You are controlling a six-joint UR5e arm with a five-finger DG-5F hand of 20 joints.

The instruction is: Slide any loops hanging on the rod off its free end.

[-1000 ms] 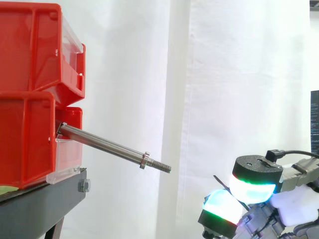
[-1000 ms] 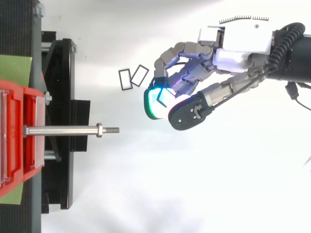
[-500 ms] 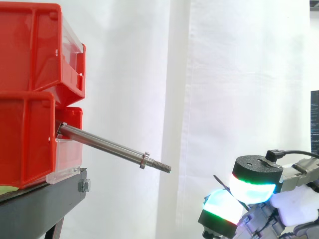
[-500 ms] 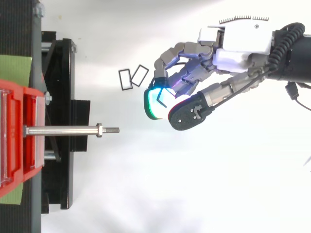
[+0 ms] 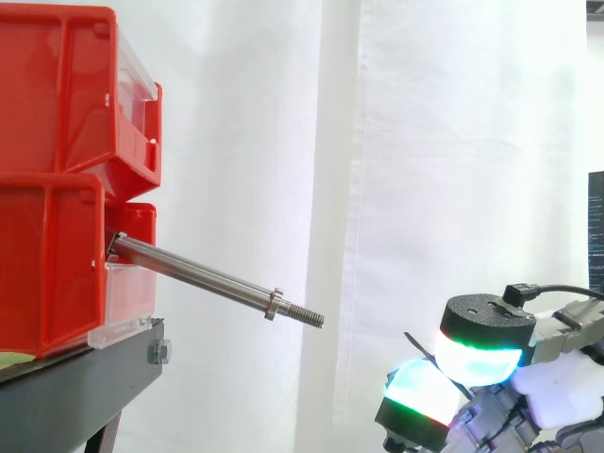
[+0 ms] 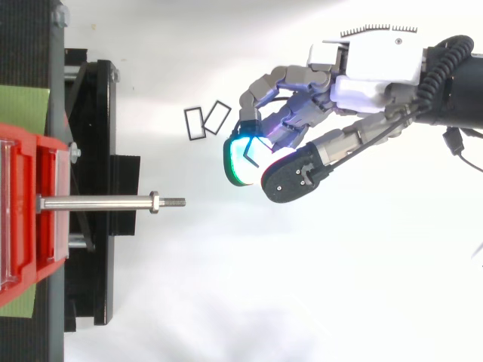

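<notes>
The hand has its glowing pads curled together, apparently pinching a thin black rectangular wire loop. Two similar loops lie just beyond them. Well apart, the bare steel rod juts from the lower red plastic bin past the black stand's edge. Its long axis slopes down to a threaded free end aimed toward the hand, which sits lower and to one side. Nothing hangs on the rod.
</notes>
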